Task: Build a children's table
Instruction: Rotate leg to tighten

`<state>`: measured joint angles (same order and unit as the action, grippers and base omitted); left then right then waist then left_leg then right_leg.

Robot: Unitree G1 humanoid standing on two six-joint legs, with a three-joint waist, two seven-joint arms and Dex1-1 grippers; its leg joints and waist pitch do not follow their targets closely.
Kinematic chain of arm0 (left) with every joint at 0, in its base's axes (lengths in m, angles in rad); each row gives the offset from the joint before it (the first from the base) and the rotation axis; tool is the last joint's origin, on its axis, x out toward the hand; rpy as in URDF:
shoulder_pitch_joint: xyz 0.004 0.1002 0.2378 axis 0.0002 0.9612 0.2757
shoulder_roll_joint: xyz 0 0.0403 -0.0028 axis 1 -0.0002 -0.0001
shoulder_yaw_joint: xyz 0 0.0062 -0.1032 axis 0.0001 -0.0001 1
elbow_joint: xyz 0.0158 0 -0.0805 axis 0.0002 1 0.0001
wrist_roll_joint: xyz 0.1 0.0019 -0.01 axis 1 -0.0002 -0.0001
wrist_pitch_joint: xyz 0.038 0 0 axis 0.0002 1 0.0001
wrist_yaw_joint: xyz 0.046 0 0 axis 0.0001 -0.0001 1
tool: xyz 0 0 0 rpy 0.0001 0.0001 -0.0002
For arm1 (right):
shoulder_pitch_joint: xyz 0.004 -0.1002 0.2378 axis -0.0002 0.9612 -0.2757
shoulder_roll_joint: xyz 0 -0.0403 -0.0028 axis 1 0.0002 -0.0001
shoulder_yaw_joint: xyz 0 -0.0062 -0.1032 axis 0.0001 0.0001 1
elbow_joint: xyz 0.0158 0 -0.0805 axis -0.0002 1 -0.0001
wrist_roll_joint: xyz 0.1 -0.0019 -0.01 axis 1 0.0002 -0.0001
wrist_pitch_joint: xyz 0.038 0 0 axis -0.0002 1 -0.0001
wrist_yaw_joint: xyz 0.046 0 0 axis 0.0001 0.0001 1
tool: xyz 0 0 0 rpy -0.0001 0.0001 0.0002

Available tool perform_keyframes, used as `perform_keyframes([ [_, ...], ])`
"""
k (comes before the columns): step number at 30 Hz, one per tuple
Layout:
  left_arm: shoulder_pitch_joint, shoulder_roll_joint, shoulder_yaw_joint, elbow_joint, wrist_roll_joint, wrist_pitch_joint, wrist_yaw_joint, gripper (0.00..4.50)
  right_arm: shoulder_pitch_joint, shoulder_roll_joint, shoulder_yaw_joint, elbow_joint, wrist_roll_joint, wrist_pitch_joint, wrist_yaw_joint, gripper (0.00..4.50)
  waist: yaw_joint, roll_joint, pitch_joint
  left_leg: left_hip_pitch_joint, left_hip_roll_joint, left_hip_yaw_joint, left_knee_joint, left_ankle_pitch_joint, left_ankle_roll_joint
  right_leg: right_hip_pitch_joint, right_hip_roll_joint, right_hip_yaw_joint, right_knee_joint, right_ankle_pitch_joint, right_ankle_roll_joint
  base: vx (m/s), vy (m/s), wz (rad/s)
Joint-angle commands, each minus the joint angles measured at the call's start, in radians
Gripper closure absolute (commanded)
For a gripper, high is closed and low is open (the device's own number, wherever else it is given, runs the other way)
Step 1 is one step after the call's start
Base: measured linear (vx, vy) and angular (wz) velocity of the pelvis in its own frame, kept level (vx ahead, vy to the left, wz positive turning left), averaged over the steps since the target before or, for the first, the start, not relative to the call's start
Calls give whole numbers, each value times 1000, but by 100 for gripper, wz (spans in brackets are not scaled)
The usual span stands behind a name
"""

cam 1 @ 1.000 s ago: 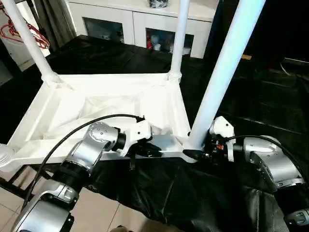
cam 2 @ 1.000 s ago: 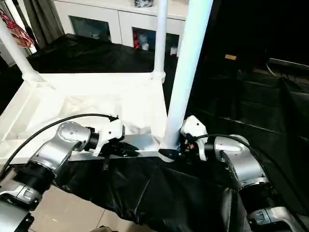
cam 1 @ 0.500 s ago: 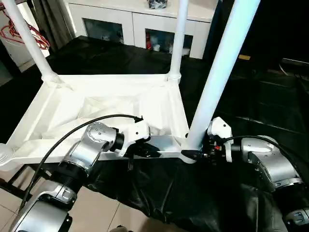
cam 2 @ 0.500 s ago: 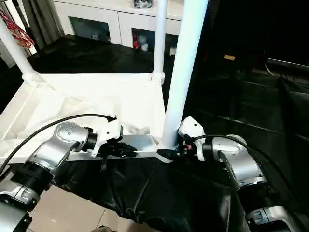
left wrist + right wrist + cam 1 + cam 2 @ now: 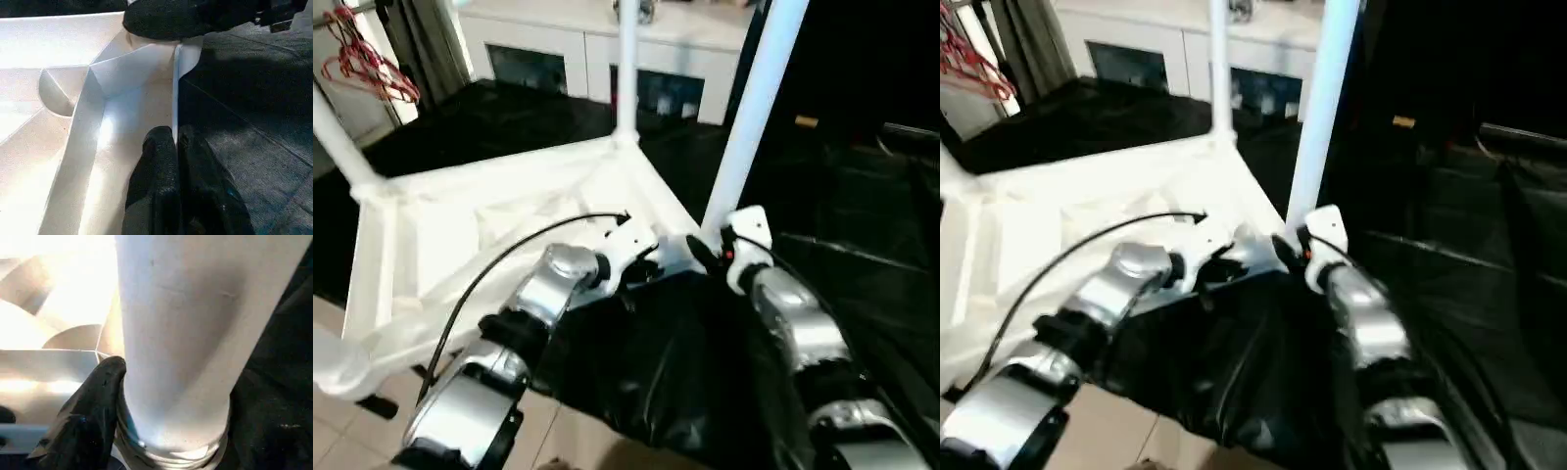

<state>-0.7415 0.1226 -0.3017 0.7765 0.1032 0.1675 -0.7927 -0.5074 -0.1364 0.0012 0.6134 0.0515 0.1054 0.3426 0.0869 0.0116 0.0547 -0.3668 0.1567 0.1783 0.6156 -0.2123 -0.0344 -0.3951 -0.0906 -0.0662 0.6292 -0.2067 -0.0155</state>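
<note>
- Left claw (image 5: 175, 147) pinches the thin rim of the upside-down table top (image 5: 460, 225), mid-frame.
- Right claw (image 5: 161, 396) is clamped around the white leg (image 5: 749, 117) standing at centre right.

Head views: strong motion blur, edges of arms and legs smeared, esp. near bottom. Room dim overall; black cloth (image 5: 685, 372) swallows detail, far right nearly pure dark. White tabletop (image 5: 440, 235) bright, slightly blown out, ribs hard to read. Cabinet (image 5: 578, 49) at back washed out, glass doors soft. Light seems to come from above and back-left. Left wrist view: sharper, glare patch on white rim (image 5: 105, 132), soft shadow under dark finger (image 5: 154, 166). Right wrist view: leg (image 5: 181, 333) very close, out of focus, blown highlight behind it, shade on its far side.
</note>
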Motion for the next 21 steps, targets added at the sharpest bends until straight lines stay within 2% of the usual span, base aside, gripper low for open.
perform_keyframes([
  [1, -13, -43, -21, 7, 6, -2, 45, 450, 2, 62, 93, 5, -6, -2, 72, 101, -1, -5, -64, 7, 71, -27, -85, -123, 43, 52, -77, 54, -76, -63, -254, 0, 0, 0],
  [5, -5, -26, -20, -4, 2, -18, 21, 450, -10, 34, 85, -3, -8, -3, 84, 65, -1, -7, -62, 7, 72, -28, -86, -134, 51, 53, -80, 54, -78, -80, -257, 0, 0, 0],
  [8, 4, -5, -11, -14, 1, -36, -10, 450, -16, 2, 71, -10, 2, -8, 131, 56, -2, -8, -64, 4, 73, -28, -84, -129, 57, 55, -80, 55, -76, -67, -257, 0, 0, 0],
  [10, 19, 20, -13, -39, -6, -46, -61, 450, -15, -35, 67, -26, 16, -9, 200, 56, -1, -10, -67, 1, 71, -27, -80, -89, 80, 58, -80, 53, -69, -10, -267, 0, 0, 0],
  [16, 70, 109, -29, -115, -48, -108, -249, 450, 15, -182, 96, -87, 42, -64, 470, 56, 3, -11, -70, 0, 72, -24, -72, -46, 139, 59, -79, 50, -61, 65, -298, 0, 0, 0],
  [19, 87, 130, -34, -150, -72, -108, -320, 450, 17, -203, 93, -94, 49, -72, 514, 56, 4, -9, -68, 3, 76, -22, -74, -52, 141, 54, -77, 49, -62, 43, -307, 0, 0, 0],
  [20, 101, 150, -39, -179, -84, -112, -371, 450, 21, -227, 95, -107, 59, -70, 568, 56, 5, -11, -66, 4, 78, -22, -75, -67, 133, 53, -77, 49, -64, 21, -309, 0, 0, 0],
  [21, 106, 156, -41, -187, -88, -115, -388, 450, 23, -236, 98, -113, 62, -70, 589, 56, 9, -9, -66, 4, 80, -22, -77, -73, 129, 55, -77, 49, -63, 8, -307, 0, 0, 0],
])
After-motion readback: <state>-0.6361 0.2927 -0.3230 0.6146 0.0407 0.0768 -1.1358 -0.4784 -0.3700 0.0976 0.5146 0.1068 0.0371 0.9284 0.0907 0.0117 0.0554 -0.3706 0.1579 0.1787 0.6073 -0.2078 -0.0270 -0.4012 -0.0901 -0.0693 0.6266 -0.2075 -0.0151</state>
